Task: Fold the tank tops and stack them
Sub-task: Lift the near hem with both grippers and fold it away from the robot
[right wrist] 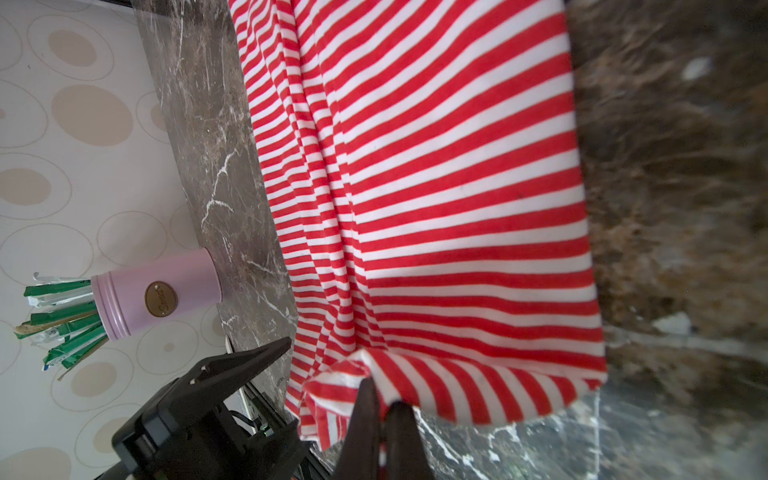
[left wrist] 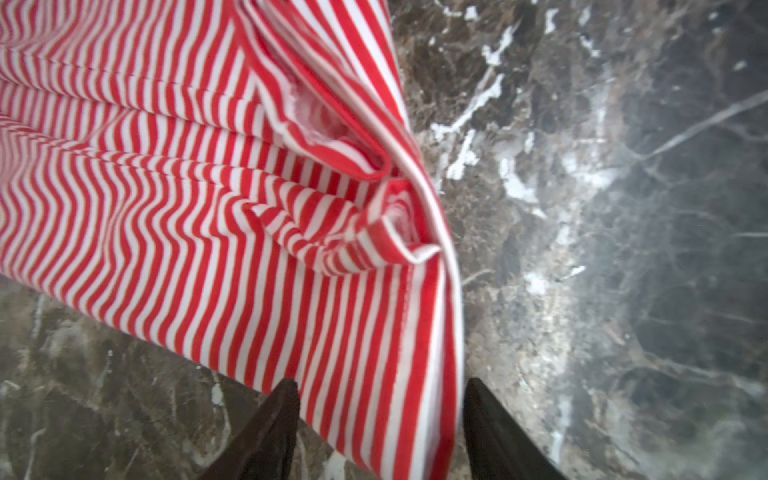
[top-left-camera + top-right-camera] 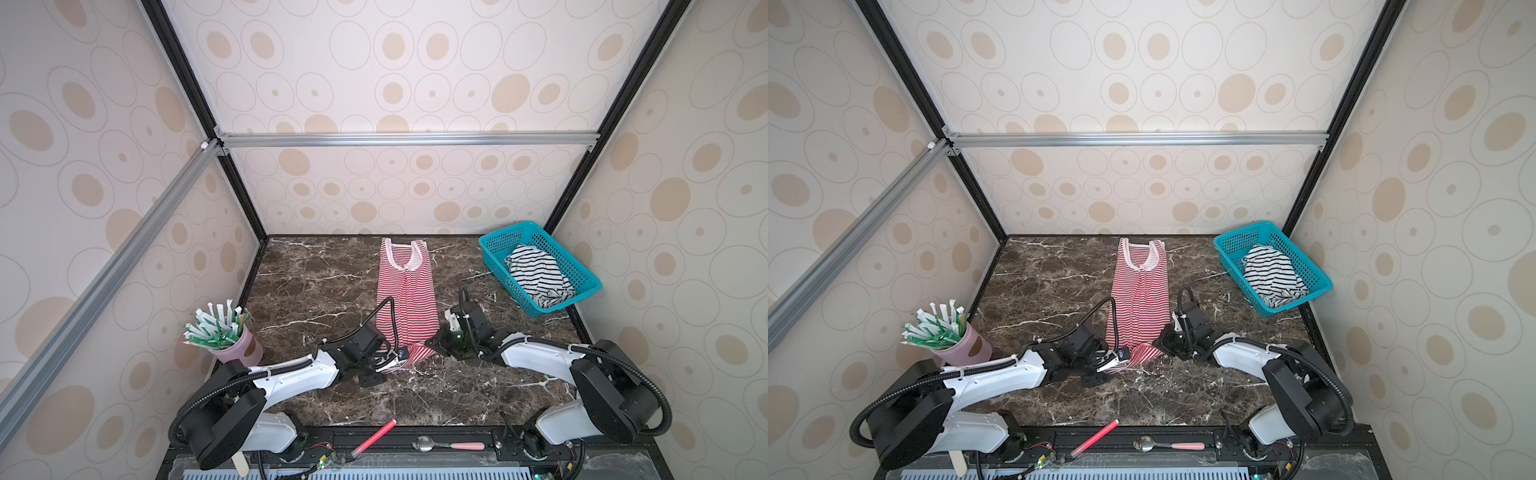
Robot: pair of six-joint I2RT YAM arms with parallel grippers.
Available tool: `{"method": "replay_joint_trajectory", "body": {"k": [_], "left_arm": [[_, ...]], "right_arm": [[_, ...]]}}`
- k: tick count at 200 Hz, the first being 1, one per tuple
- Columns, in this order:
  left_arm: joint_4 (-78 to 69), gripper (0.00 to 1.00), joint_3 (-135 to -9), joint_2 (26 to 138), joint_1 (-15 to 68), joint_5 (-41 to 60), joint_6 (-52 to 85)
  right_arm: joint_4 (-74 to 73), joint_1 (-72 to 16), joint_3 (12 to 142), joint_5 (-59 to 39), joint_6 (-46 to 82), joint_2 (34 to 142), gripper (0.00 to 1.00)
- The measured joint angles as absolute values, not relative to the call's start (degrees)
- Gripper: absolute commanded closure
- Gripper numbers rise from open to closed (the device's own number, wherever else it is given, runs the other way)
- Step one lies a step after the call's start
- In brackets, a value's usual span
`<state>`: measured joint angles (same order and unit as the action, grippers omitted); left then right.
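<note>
1. Dark marble tabletop (image 3: 316,274) is closed in by patterned walls (image 3: 104,208) at the back and on both sides; a black rail (image 3: 469,434) runs along its front edge.
2. Bare marble is seen between both grippers and the front edge, and in a wide strip outward of the left gripper (image 3: 394,360).
3. That strip is ended by a pink cup (image 3: 243,351) of green-and-white packets, set in the near corner well apart from the left gripper.
4. Outward of and beyond the right gripper (image 3: 435,345), a teal basket (image 3: 498,240) is set against the side wall. The black-and-white tank top (image 3: 536,278) is bunched inside it, well apart from both grippers.
5. On the rail, between the two arms' bases, a red stick (image 3: 374,436) and a spoon (image 3: 449,446) are laid.
6. The red-and-white tank top (image 3: 405,291) is laid as a long narrow strip down the middle of the marble, its white-trimmed neck at the far edge and its hem at the grippers.
7. The right gripper is clamped on the hem corner on its own side; in the right wrist view the cloth is seen pinched between closed fingers.
8. The left gripper is held with its jaws apart at the opposite hem corner. In the left wrist view the cloth's edge is seen lying between the two fingers (image 2: 270,428), not pinched.
9. The hem between the two grippers is rumpled and folded on itself.
</note>
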<state>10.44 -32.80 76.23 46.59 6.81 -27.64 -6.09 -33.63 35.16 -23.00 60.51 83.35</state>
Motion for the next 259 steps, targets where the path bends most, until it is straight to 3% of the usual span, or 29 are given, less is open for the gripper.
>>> {"method": "replay_joint_trajectory", "body": {"k": [34, 55, 116, 151, 209, 259], "left_arm": [[8.67, 0.79, -32.34, 75.33, 46.63, 4.38, -27.18], [8.58, 0.9, -32.29, 74.76, 46.68, 4.58, -27.22], [14.96, 0.97, -32.62, 71.22, 46.68, 11.64, -28.36], [15.88, 0.98, -34.68, 68.31, 46.68, 9.58, -28.38], [13.32, 1.0, -40.71, 73.67, 44.95, -1.63, -29.32], [9.96, 1.0, -48.29, 79.33, 39.35, -5.41, -30.15]], "right_arm": [[-6.55, -33.32, 35.03, -23.57, 60.34, 83.33, 1.0], [-6.74, -33.3, 33.98, -23.97, 60.07, 82.52, 1.0], [-2.83, -33.69, 27.92, -25.54, 59.88, 69.43, 1.0], [0.12, -34.06, 28.03, -25.61, 59.68, 63.81, 1.0], [3.92, -33.21, 37.5, -25.39, 57.28, 69.49, 1.0], [4.34, -30.94, 48.18, -26.06, 55.27, 77.49, 1.0]]}}
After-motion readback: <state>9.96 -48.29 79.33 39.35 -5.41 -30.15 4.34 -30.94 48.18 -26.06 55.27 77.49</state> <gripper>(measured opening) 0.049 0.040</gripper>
